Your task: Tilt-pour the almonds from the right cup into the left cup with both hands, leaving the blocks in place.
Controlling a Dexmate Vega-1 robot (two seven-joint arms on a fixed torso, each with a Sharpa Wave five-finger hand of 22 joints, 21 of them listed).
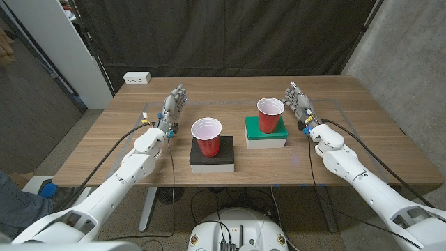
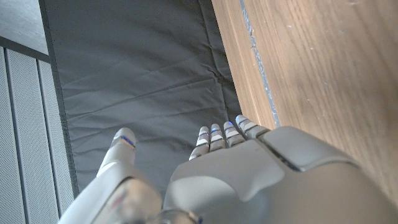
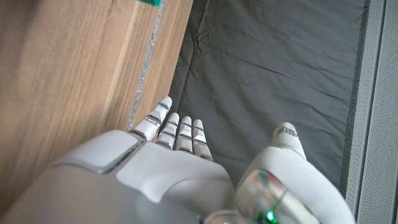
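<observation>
Two red cups stand on blocks in the head view. The left cup [image 1: 206, 137] sits on a black block [image 1: 212, 155]; its inside looks white and I cannot tell what it holds. The right cup [image 1: 270, 114] sits on a green block [image 1: 265, 132] with a white base. My left hand [image 1: 172, 108] stands to the left of the left cup, fingers extended, holding nothing. My right hand [image 1: 300, 103] stands to the right of the right cup, fingers extended, holding nothing. The wrist views show the palms of the left hand [image 2: 249, 174] and right hand [image 3: 161, 168] beside the tabletop.
A white power strip [image 1: 137, 78] lies at the table's far left corner. Dark curtain [image 2: 143, 81] hangs behind the wooden table [image 1: 230, 87]. A corner of the green block [image 3: 149, 2] shows in the right wrist view. A person's leg [image 1: 14, 202] shows at the lower left edge.
</observation>
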